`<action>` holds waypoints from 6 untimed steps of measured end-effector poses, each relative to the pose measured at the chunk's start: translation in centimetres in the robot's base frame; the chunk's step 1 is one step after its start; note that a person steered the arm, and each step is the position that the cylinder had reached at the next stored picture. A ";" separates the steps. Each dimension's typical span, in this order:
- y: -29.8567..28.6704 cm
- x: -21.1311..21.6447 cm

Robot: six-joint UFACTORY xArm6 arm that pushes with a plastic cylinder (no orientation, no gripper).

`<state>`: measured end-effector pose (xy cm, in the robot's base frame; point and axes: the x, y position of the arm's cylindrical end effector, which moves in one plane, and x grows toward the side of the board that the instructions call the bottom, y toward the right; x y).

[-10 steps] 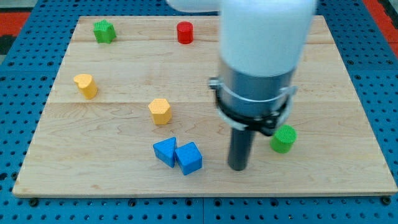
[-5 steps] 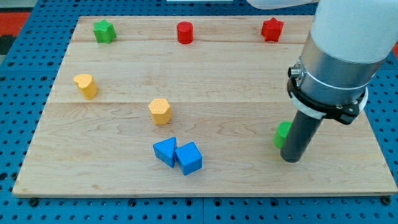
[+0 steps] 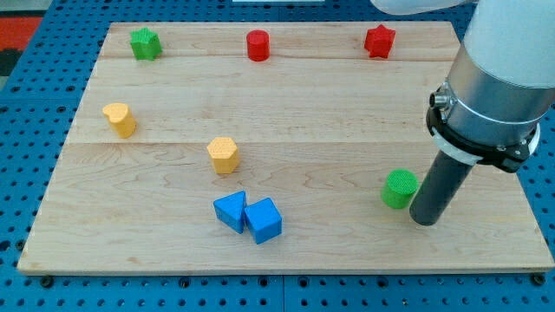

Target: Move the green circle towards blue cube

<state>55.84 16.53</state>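
Observation:
The green circle [image 3: 399, 189] stands on the wooden board [image 3: 286, 113] at the lower right. My tip [image 3: 425, 220] rests just right of it and slightly below, close to touching its right side. The blue cube [image 3: 264, 220] lies at the lower middle, pressed against a second blue block [image 3: 230, 211] on its left. The green circle is well to the right of the blue cube.
A yellow hexagonal block [image 3: 224, 155] sits above the blue blocks. A yellow block [image 3: 120, 119] is at the left. A green star [image 3: 145, 42], a red cylinder [image 3: 257, 45] and a red star [image 3: 379, 41] line the top edge.
My tip has swept from left of the green circle, across its lower side, to its right side. The green circle has hardly moved. No other block moved.

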 end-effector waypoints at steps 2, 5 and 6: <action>0.5 -4.1; -1.5 -6.2; -0.3 -6.6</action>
<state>49.21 16.24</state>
